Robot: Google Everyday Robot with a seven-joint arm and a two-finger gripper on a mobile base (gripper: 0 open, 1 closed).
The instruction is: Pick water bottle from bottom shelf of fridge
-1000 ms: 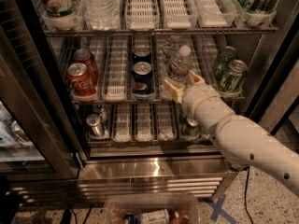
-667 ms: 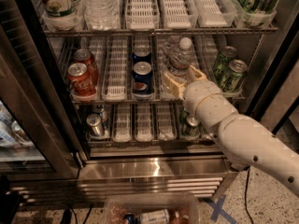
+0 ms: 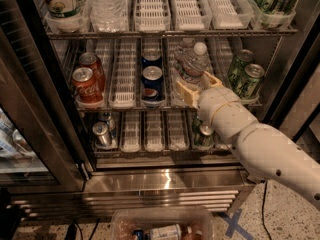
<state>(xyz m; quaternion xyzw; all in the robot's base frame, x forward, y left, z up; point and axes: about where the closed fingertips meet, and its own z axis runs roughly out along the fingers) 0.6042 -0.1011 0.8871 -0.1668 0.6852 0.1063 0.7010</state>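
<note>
The water bottle (image 3: 192, 64), clear and ribbed with a white cap, leans slightly in its lane on the middle shelf (image 3: 125, 107) of the fridge (image 3: 165, 179). My gripper (image 3: 196, 85) reaches in from the right, and its tan fingers (image 3: 184, 92) are closed around the bottle's lower body. The bottle's base is hidden behind the fingers. My white arm runs off to the lower right. Red cola cans (image 3: 86, 84), blue Pepsi cans (image 3: 151, 80) and green cans (image 3: 246, 75) stand on the same rack.
The rack below holds silver cans (image 3: 102, 133) and a green can (image 3: 204, 135). The shelf above carries a big clear bottle (image 3: 107, 4). The open glass door (image 3: 30, 114) is at the left. A clear plastic bin (image 3: 160, 226) sits on the floor before the steel grille (image 3: 150, 198).
The bottle has risen a little and tipped slightly in the gripper's hold; the wrist has edged up and right with it.
</note>
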